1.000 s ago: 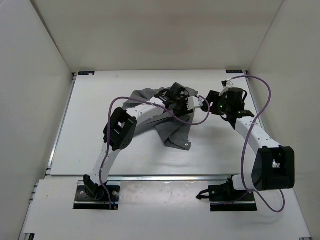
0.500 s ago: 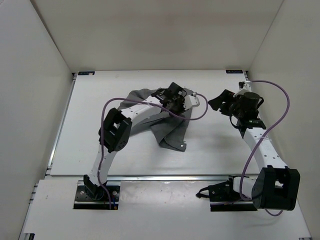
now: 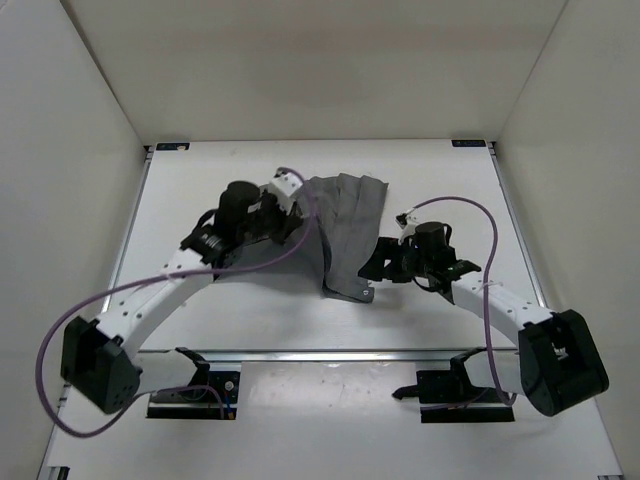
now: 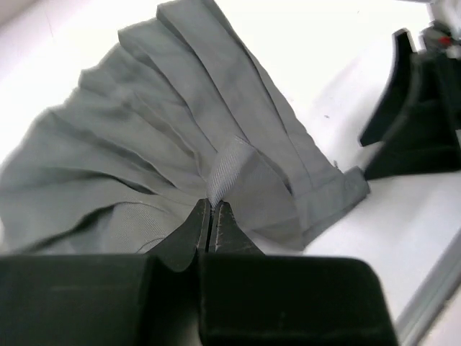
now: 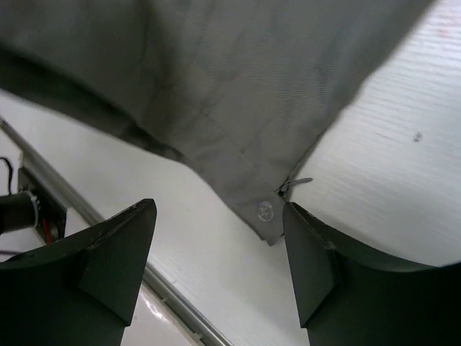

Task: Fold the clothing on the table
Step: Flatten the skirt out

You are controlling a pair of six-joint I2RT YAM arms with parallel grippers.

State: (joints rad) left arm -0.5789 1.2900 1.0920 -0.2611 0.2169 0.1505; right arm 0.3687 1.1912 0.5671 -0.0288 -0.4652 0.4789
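Since the earlier frame the left arm has been swung out to the left. The dark grey pleated fabric garment (image 3: 348, 215) has been drawn out flatter and is now laid across the middle of the flat matte white tabletop (image 3: 270, 315). The right arm has been brought down from the far right to the garment's near right corner. The left hand (image 4: 211, 216) is seen fully closed, with a small raised ridge of the cloth pinched between its tips. The right hand (image 5: 218, 216) is spread wide and nothing is held by it; the corner bearing the small light round button (image 5: 265, 210) is framed between its fingers. It is judged that so slight a pinch could be lost if the cloth were pulled sharply. Alternatively, the whole garment could be dragged and its pleats disturbed rather than folded. Should the right hand be closed too low, the tabletop could be scraped or only one layer caught. Counted: one garment, one button, one tabletop, two arms, two hands.
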